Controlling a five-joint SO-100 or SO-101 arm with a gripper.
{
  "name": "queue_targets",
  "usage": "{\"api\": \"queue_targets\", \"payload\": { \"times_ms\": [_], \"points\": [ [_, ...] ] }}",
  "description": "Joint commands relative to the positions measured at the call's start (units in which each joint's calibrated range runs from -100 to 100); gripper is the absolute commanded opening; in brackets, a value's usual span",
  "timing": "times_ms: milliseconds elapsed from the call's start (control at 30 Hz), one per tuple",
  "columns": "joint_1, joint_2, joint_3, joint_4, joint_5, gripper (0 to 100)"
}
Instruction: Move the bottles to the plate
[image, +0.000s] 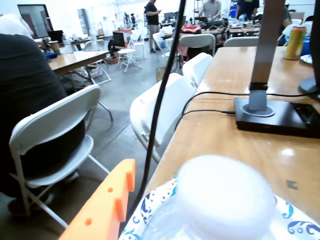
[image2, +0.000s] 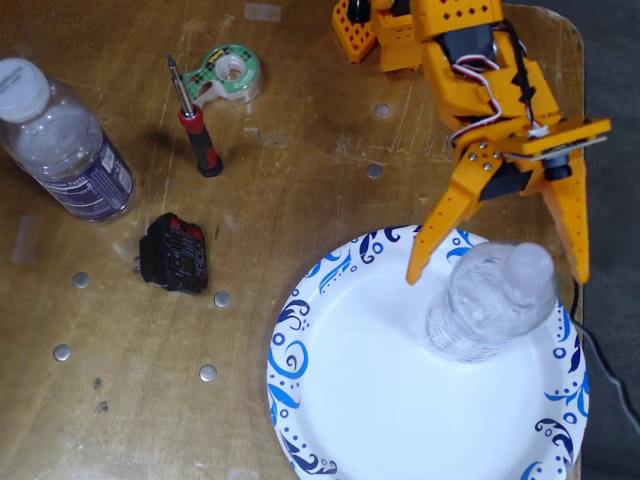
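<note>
The small bottle (image2: 490, 300) stands upright on the plate (image2: 340, 400), toward the plate's right side in the fixed view, and the gripper (image2: 497, 272) has its jaws spread wide to either side of it, neither finger appearing to touch it. In the wrist view the white cap (image: 225, 195) fills the lower centre, blurred, with one orange finger (image: 107, 202) to its left and the plate's blue-patterned rim (image: 150, 205) showing beneath. The main risk, as I judge it, is that a finger clips the light bottle as the arm pulls away and tips it, since it stands near the plate's edge and could roll off the tabletop (image2: 300, 180). The larger bottle (image2: 65, 140) with the dark label lies well apart at the upper left, not yet on the plate. Between it and the plate lie a red-handled screwdriver (image2: 195, 135), a roll of tape (image2: 230, 72) and a small black device (image2: 175, 252); the device sits closest to a straight path and could be knocked or snag the bottle. Small metal discs (image2: 222, 298) are scattered on the wood.
</note>
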Motion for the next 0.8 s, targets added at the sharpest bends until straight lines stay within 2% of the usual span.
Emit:
{"api": "queue_targets", "payload": {
  "times_ms": [0, 433, 633, 767],
  "points": [
    [-0.61, -0.61, -3.51, -1.79, -1.09, 51],
    [2.3, -3.14, -13.33, -1.62, -1.25, 51],
    [10.6, -11.32, -12.43, -1.18, -0.88, 51],
    [17.39, -21.1, -8.56, 8.74, -0.88, 51]
  ]
}}
